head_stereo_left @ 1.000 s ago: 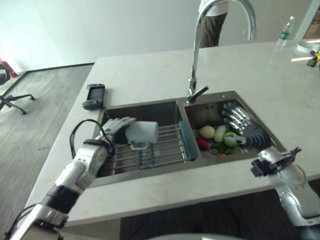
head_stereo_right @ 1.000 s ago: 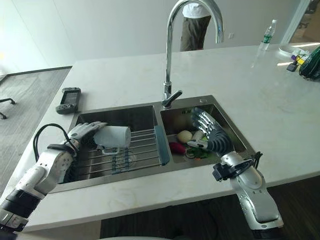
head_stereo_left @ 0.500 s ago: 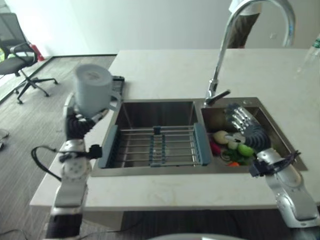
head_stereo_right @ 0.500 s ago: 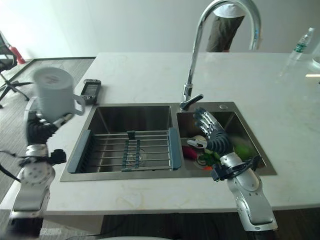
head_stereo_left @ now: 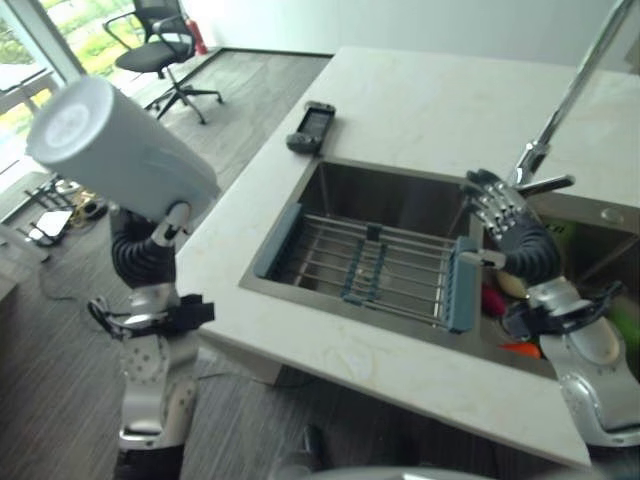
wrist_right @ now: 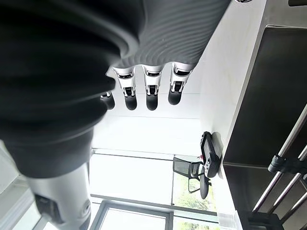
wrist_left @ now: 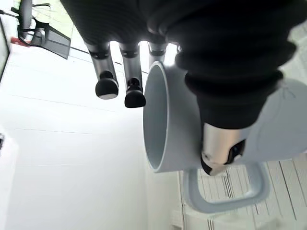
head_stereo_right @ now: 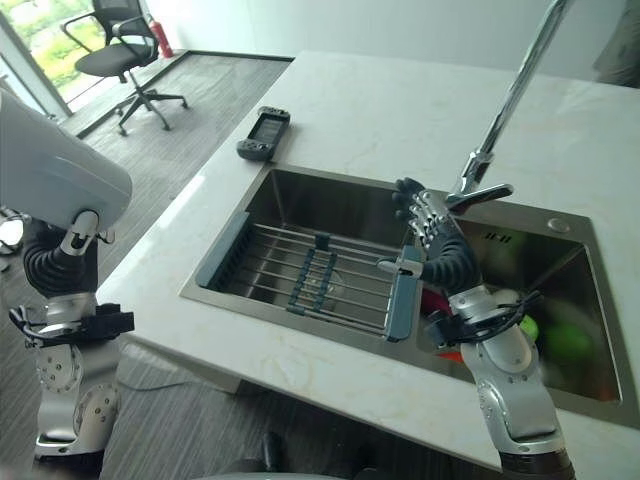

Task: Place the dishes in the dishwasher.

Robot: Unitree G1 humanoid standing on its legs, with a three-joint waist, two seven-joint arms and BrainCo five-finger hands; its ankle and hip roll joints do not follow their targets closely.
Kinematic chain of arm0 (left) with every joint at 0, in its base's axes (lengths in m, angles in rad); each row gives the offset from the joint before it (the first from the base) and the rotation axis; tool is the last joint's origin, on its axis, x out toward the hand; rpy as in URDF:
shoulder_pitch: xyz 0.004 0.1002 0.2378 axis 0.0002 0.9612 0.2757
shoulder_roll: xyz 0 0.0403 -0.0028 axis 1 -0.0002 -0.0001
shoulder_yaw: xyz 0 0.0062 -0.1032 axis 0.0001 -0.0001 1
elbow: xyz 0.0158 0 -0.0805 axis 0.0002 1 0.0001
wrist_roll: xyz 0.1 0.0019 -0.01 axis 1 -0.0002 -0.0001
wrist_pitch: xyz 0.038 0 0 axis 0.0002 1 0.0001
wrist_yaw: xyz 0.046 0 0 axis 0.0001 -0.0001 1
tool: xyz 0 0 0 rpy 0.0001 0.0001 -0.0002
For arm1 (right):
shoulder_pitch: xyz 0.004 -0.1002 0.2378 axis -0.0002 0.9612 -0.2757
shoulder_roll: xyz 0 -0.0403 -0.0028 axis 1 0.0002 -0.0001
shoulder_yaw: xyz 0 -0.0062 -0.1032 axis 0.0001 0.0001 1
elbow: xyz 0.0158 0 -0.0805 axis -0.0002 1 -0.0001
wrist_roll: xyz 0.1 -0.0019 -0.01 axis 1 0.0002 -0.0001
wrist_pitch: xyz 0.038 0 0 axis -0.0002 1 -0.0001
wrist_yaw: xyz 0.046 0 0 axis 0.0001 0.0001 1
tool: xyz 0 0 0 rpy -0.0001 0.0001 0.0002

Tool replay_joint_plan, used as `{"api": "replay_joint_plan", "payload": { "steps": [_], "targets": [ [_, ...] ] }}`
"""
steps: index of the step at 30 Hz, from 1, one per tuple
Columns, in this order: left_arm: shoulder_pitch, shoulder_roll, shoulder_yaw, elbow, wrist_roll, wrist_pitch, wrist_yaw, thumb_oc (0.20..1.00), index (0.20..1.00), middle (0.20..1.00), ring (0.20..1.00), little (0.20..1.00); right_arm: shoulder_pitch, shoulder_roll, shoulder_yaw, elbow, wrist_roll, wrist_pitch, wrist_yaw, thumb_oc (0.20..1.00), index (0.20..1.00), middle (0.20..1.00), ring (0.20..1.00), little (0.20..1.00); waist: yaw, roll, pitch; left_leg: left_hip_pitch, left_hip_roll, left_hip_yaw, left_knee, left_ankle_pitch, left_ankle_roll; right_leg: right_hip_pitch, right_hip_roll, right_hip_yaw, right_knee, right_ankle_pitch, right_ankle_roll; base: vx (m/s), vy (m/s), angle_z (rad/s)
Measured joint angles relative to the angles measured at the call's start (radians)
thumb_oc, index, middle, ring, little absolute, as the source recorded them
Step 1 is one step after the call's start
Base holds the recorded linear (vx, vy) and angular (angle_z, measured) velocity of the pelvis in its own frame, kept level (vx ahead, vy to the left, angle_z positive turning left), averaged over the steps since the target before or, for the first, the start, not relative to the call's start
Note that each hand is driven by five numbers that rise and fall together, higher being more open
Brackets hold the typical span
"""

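Note:
A pale grey mug (head_stereo_left: 125,150) is held high and tilted, out over the floor to the left of the counter. My left hand (head_stereo_left: 142,255) is shut on it from below. In the left wrist view my thumb (wrist_left: 220,139) lies across the mug (wrist_left: 165,124) above its handle (wrist_left: 225,194), and the fingers (wrist_left: 117,86) curl past its rim. My right hand (head_stereo_right: 435,235) hangs open over the sink (head_stereo_left: 300,300), by the right end of the drying rack (head_stereo_left: 370,265), holding nothing; its fingers (wrist_right: 151,91) are straight.
The right basin holds red and green vegetables (head_stereo_right: 555,340) under the tall faucet (head_stereo_left: 565,105). A dark handheld device (head_stereo_left: 310,125) lies on the counter behind the sink. An office chair (head_stereo_left: 160,40) stands on the floor far left.
The view has swung left and down. My left hand has carried the mug farther out from the counter, tilting it. The right hand still hovers over the sink.

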Motion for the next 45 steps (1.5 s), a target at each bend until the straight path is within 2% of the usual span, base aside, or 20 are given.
{"api": "replay_joint_plan", "payload": {
  "steps": [2,4,7,8,9,10,11,13,17,18,20,22,25,28,31,34,42,43,44,45],
  "targets": [
    [-0.002,-0.018,0.0,0.006,-0.018,-0.022,-0.026,0.2,0.2,0.2,0.2,0.2,0.059,-0.005,-0.069,-0.03,0.017,-0.035,0.0,1.0,1.0,1.0,1.0,1.0,-0.054,0.047,-0.024,0.074,0.049,0.049,-0.018,0.003,0.002,0.025,-0.012,-0.063,0.016,0.002,0.003,-0.18,0.34,1.24],
    [-0.036,-0.021,-0.015,0.054,-0.033,-0.028,-0.051,0.2,0.2,0.2,0.2,0.2,0.054,0.003,-0.082,-0.028,0.017,-0.04,0.0,1.0,1.0,1.0,1.0,1.0,-0.06,0.089,-0.046,0.116,0.002,0.016,-0.164,0.008,-0.009,0.022,-0.035,-0.07,0.035,0.022,0.06,-0.32,0.461,1.05],
    [-0.045,-0.036,-0.056,0.088,-0.054,-0.027,-0.075,0.2,0.2,0.2,0.2,0.2,0.035,0.005,-0.067,-0.008,0.016,-0.038,-0.009,1.0,1.0,1.0,1.0,1.0,-0.053,0.103,-0.044,0.101,-0.072,0.0,-0.288,0.039,0.086,-0.061,-0.137,-0.077,0.253,-0.013,0.075,-0.29,0.42,1.78],
    [-0.034,-0.036,-0.055,0.08,-0.084,-0.031,-0.072,0.2,0.2,0.2,0.2,0.2,0.023,0.007,-0.038,-0.003,0.016,-0.038,-0.01,1.0,1.0,1.0,1.0,1.0,-0.03,0.111,-0.048,0.082,-0.064,-0.02,-0.302,0.029,0.104,-0.095,-0.095,-0.047,0.249,-0.069,0.111,-0.29,0.534,1.26],
    [-0.034,-0.025,-0.027,0.081,-0.11,-0.045,-0.07,0.2,0.2,0.2,0.2,0.2,-0.024,0.017,0.0,0.023,0.014,-0.038,-0.007,1.0,1.0,1.0,1.0,1.0,0.0,0.075,-0.051,0.069,-0.079,-0.04,-0.305,0.028,0.115,-0.14,-0.052,-0.031,0.21,-0.072,0.13,-0.26,0.573,1.13],
    [-0.033,0.005,-0.01,0.08,-0.119,-0.045,-0.065,0.2,0.2,0.2,0.2,0.2,-0.052,0.052,0.006,0.042,0.013,-0.04,-0.009,1.0,1.0,1.0,1.0,1.0,0.03,0.017,-0.061,0.064,-0.121,-0.065,-0.299,0.027,0.122,-0.162,-0.038,-0.029,0.161,0.013,0.117,-0.21,0.588,0.82],
    [-0.016,-0.005,-0.013,0.083,-0.118,-0.046,-0.067,0.2,0.2,0.2,0.2,0.2,-0.058,0.076,0.0,0.056,0.015,-0.045,-0.012,1.0,1.0,1.0,1.0,1.0,0.042,0.018,-0.071,0.061,-0.133,-0.077,-0.301,0.018,0.129,-0.15,-0.054,-0.051,0.16,0.043,0.093,-0.15,0.556,0.73],
    [-0.001,0.005,-0.03,0.071,-0.109,-0.048,-0.065,0.2,0.2,0.2,0.2,0.2,-0.064,0.133,0.021,0.053,0.016,-0.05,-0.028,1.0,1.0,1.0,1.0,1.0,0.072,0.014,-0.074,0.046,-0.174,-0.102,-0.275,-0.009,0.155,-0.145,-0.097,-0.06,0.162,0.07,0.121,-0.15,0.46,0.51],
    [0.007,0.001,-0.025,0.056,-0.105,-0.025,-0.038,0.2,0.2,0.2,0.2,0.2,-0.021,0.177,0.075,0.047,-0.007,-0.057,-0.025,1.0,1.0,1.0,1.0,1.0,0.075,0.002,-0.067,0.045,-0.229,-0.17,-0.27,-0.001,0.209,-0.152,-0.161,-0.05,0.223,0.134,0.108,-0.13,0.355,0.43],
    [-0.018,0.0,-0.025,0.056,-0.099,-0.011,-0.03,0.2,0.2,0.2,0.2,0.2,-0.03,0.162,0.078,0.046,-0.019,-0.058,-0.028,1.0,1.0,1.0,1.0,1.0,0.07,0.014,-0.057,0.045,-0.229,-0.204,-0.287,0.013,0.232,-0.166,-0.143,-0.009,0.228,0.096,0.152,-0.04,0.267,0.96],
    [-0.076,-0.012,-0.044,0.061,-0.087,0.005,-0.03,0.2,0.2,0.2,0.2,0.2,-0.03,0.127,0.074,0.034,-0.025,-0.058,-0.033,1.0,1.0,1.0,1.0,1.0,0.038,0.023,-0.05,0.037,-0.232,-0.305,-0.294,0.035,0.259,-0.167,-0.056,0.147,0.209,0.042,0.14,-0.01,0.225,1.41],
    [-0.093,-0.002,-0.062,0.063,-0.07,0.005,-0.032,0.2,0.2,0.2,0.2,0.2,-0.012,0.093,0.057,0.02,-0.023,-0.062,-0.037,1.0,1.0,1.0,1.0,1.0,0.02,0.024,-0.048,0.049,-0.258,-0.406,-0.317,0.05,0.246,-0.195,0.04,0.391,0.216,0.004,0.134,0.02,0.204,1.71],
    [-0.057,-0.013,-0.095,0.062,-0.07,0.023,-0.037,0.2,0.2,0.2,0.2,0.2,0.046,0.073,-0.01,0.026,-0.006,-0.058,-0.046,1.0,1.0,1.0,1.0,1.0,0.005,0.027,-0.049,0.062,-0.281,-0.534,-0.318,0.065,0.249,-0.2,0.146,0.533,0.284,-0.073,0.099,0.08,0.105,1.34],
    [-0.059,-0.013,-0.121,0.063,-0.07,0.031,-0.053,0.2,0.2,0.2,0.2,0.2,0.048,0.072,0.001,0.027,0.016,-0.057,-0.048,1.0,1.0,1.0,1.0,1.0,0.011,0.032,-0.052,0.066,-0.282,-0.621,-0.318,0.068,0.248,-0.192,0.237,0.549,0.276,-0.12,0.047,0.07,-0.012,0.87],
    [-0.056,-0.014,-0.124,0.062,-0.07,0.04,-0.079,0.2,0.2,0.2,0.2,0.2,0.031,0.071,0.011,0.031,0.018,-0.057,-0.047,1.0,1.0,1.0,1.0,1.0,0.025,0.03,-0.054,0.072,-0.291,-0.673,-0.323,0.066,0.242,-0.125,0.257,0.541,0.137,-0.076,-0.006,0.11,-0.136,0.64],
    [-0.039,-0.015,-0.12,0.053,-0.072,0.06,-0.113,0.2,0.2,0.2,0.2,0.2,0.037,0.078,0.036,0.04,0.017,-0.056,-0.053,1.0,1.0,1.0,1.0,1.0,0.031,0.027,-0.058,0.106,-0.302,-0.717,-0.321,0.049,0.145,-0.015,0.229,0.48,0.02,-0.06,-0.019,0.11,-0.179,0.72],
    [0.107,-0.009,-0.112,0.003,-0.123,0.062,-0.155,0.2,0.2,0.2,0.2,0.2,0.015,0.07,0.075,0.044,0.018,-0.032,-0.025,1.0,1.0,1.0,1.0,1.0,0.089,0.008,-0.053,0.095,-0.3,-0.643,-0.334,0.088,0.068,0.035,0.215,0.402,0.0,-0.063,-0.026,0.04,-0.117,0.76],
    [0.099,-0.002,-0.113,0.003,-0.136,0.063,-0.169,0.2,0.2,0.2,0.2,0.2,0.03,0.066,0.069,0.04,0.018,-0.034,-0.031,1.0,1.0,1.0,1.0,1.0,0.082,-0.017,-0.039,0.08,-0.298,-0.536,-0.307,0.008,0.013,0.045,0.179,0.4,0.0,-0.065,-0.03,-0.1,0.094,1.32],
    [0.07,0.02,-0.116,0.005,-0.142,0.069,-0.186,0.2,0.2,0.2,0.2,0.2,0.053,0.077,0.055,0.034,0.018,-0.035,-0.036,1.0,1.0,1.0,1.0,1.0,0.054,-0.041,-0.028,0.037,-0.251,-0.366,-0.223,-0.057,0.055,0.061,0.149,0.375,0.0,-0.088,-0.028,-0.05,0.127,1.67],
    [0.046,0.03,-0.117,0.002,-0.15,0.069,-0.204,0.2,0.2,0.2,0.2,0.2,0.064,0.074,0.039,0.035,0.018,-0.035,-0.049,1.0,1.0,1.0,1.0,1.0,0.05,-0.055,-0.02,-0.006,-0.155,-0.237,-0.175,-0.06,0.065,0.062,0.141,0.33,0.0,-0.098,-0.023,-0.03,0.197,1.57]
  ]
}}
